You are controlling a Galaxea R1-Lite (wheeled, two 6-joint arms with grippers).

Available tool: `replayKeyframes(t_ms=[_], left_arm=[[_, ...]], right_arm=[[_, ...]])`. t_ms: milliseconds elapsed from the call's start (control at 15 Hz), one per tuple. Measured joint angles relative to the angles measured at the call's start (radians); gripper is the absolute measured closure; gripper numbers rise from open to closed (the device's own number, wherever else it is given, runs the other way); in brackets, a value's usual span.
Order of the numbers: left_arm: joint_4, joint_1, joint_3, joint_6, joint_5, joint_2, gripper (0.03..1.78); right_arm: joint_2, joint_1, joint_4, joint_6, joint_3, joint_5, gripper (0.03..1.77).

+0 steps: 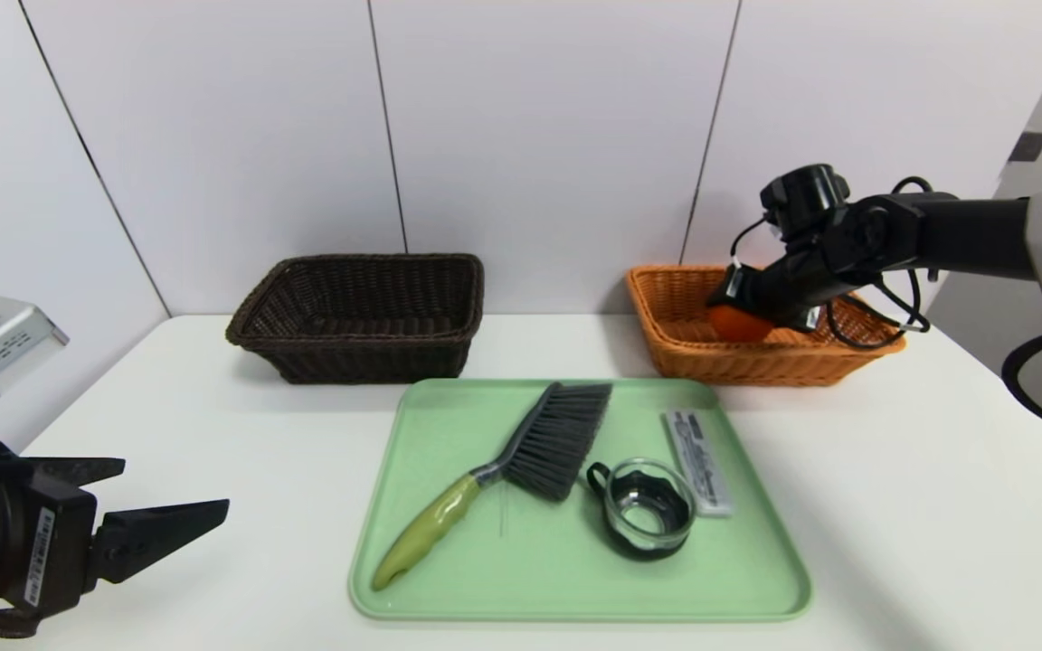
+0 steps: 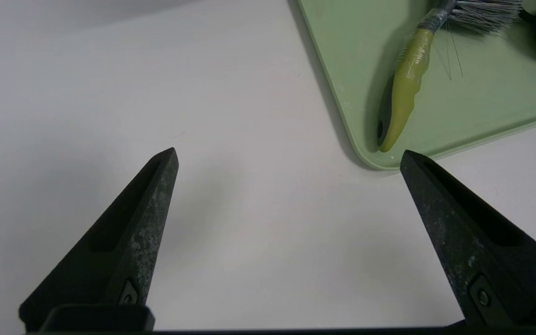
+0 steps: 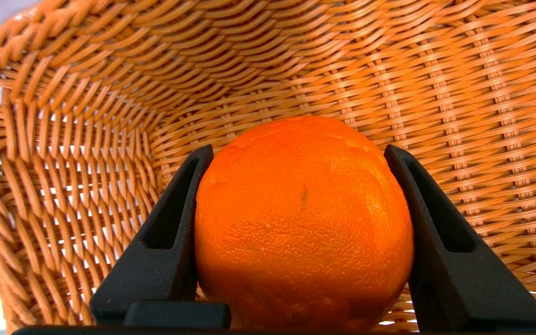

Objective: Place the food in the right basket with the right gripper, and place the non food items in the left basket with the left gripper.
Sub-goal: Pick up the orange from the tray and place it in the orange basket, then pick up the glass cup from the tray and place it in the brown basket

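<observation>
Inside the orange basket (image 1: 666,348), right tool (image 3: 298,153) releases an orange (image 3: 303,223).

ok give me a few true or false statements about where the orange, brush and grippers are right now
1. The right gripper is letting go of the orange inside the orange basket. True.
2. The brush lies in the dark basket. False: it lies on the green tray.
3. The left gripper is open over bare table. True.
4. The glass cup stands off the tray. False: it is on the tray, beside the brush.
</observation>
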State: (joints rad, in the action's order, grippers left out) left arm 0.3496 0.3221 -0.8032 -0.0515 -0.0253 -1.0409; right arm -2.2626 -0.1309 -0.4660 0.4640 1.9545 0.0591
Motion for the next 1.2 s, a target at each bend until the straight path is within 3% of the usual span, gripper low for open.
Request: replayKeyframes(t_ms=[267,467,800,1200], left_arm=[[-0.09,0.007,0.016,0.006,0.0,-0.007,0.12],[-0.152,0.014,0.045,0.007,0.0,-0.011,0.12],[-0.146,0.016,0.015,-0.001,0.0,-0.021,0.12],[-0.049,0.037,-0.134,-0.023,0.005,-0.094,0.12]], right_arm=[[-0.003,0.001,0.003,-0.01,0.0,0.01,0.42],[0.0,0.001,-0.005,-0.071,-0.001,0.012,0.32],[0.04,-0.002,0.008,-0.11,-0.001,0.012,0.21],[0.211,-0.039,0.002,-0.127,0.0,0.013,0.15]])
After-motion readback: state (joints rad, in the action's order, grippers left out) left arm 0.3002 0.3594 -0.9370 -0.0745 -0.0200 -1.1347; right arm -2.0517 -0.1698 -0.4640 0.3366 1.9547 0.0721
